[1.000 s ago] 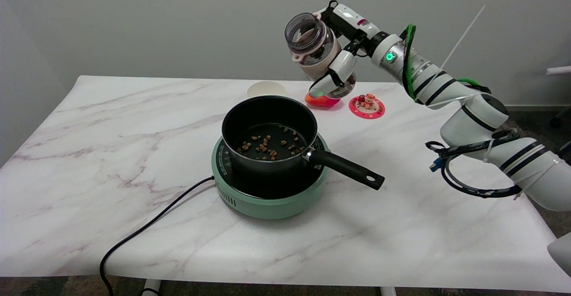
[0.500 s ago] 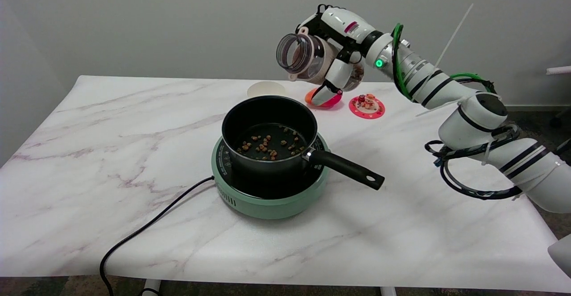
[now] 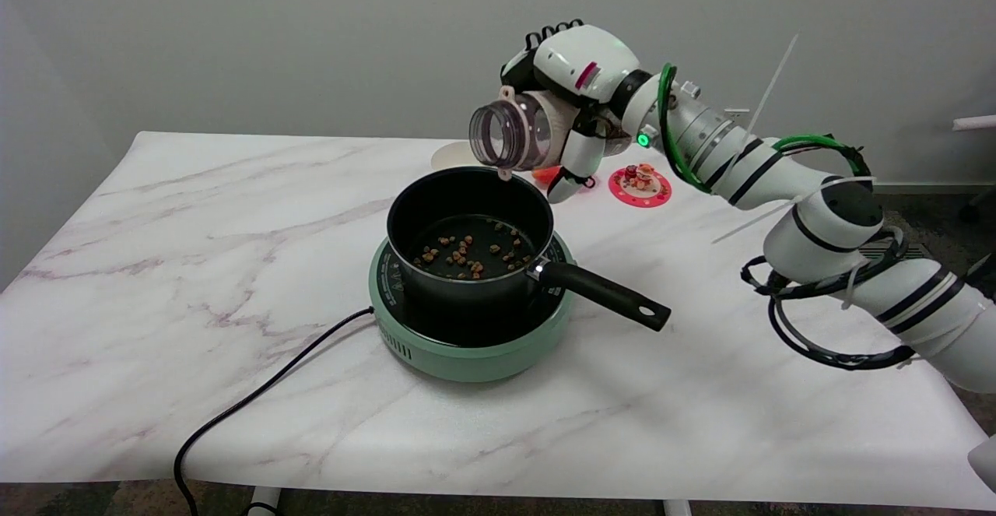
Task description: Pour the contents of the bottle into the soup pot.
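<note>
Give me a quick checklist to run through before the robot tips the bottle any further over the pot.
1. Grip: the right hand holds the bottle round its body. Ok.
2. Opening: the bottle's mouth is uncapped and faces left. Ok.
3. Aim: the mouth hangs above the far rim of the soup pot, not plainly over its middle, so pieces might land near the edge. Cannot tell.
4. Pot seating: the pot sits level on the green cooker, handle toward the lower right, clear of the arm. Ok.
5. Contents left: brown pieces already lie in the pot; what remains in the bottle is hidden by the hand. Cannot tell.
</note>
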Robot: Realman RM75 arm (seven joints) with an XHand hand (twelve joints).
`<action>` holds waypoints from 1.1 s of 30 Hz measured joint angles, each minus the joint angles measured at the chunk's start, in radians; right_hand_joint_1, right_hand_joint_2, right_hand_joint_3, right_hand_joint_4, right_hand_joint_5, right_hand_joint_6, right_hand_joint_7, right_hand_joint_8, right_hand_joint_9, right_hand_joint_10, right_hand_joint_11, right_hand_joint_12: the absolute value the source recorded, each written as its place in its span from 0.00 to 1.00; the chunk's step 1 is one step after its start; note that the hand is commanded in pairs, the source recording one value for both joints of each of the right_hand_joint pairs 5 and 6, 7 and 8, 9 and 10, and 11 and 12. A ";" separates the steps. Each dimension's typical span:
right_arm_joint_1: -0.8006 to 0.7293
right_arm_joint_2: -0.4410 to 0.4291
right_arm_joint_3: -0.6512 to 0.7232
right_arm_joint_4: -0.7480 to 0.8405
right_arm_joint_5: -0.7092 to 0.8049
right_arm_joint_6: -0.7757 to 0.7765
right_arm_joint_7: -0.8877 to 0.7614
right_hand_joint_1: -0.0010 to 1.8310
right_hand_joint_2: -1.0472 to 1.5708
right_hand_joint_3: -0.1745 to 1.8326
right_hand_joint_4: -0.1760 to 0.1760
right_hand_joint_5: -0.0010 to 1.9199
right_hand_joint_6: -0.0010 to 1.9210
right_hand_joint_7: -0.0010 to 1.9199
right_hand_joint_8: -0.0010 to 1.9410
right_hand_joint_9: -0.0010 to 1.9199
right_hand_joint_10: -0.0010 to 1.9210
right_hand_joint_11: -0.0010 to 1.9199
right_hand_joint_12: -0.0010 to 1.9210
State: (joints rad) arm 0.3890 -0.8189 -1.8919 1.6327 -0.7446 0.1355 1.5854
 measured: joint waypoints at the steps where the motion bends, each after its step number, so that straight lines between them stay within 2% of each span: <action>1: -0.007 0.000 -0.001 0.010 -0.019 -0.004 -0.005 0.77 0.88 0.32 0.50 1.00 1.00 1.00 0.99 0.72 0.72 0.64 0.64; 9: -0.044 -0.003 -0.015 0.063 -0.183 -0.026 -0.030 0.76 0.87 0.33 0.50 1.00 1.00 1.00 0.99 0.71 0.71 0.64 0.64; 18: -0.030 -0.013 -0.038 0.047 -0.336 -0.013 -0.045 0.76 0.86 0.36 0.50 1.00 1.00 1.00 0.99 0.70 0.70 0.63 0.63; 33: 0.048 0.000 -0.069 0.025 -0.469 0.034 -0.070 0.76 0.86 0.36 0.50 1.00 1.00 1.00 0.99 0.70 0.70 0.63 0.63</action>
State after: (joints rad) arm 0.4366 -0.8190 -1.9611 1.6574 -1.2135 0.1697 1.5151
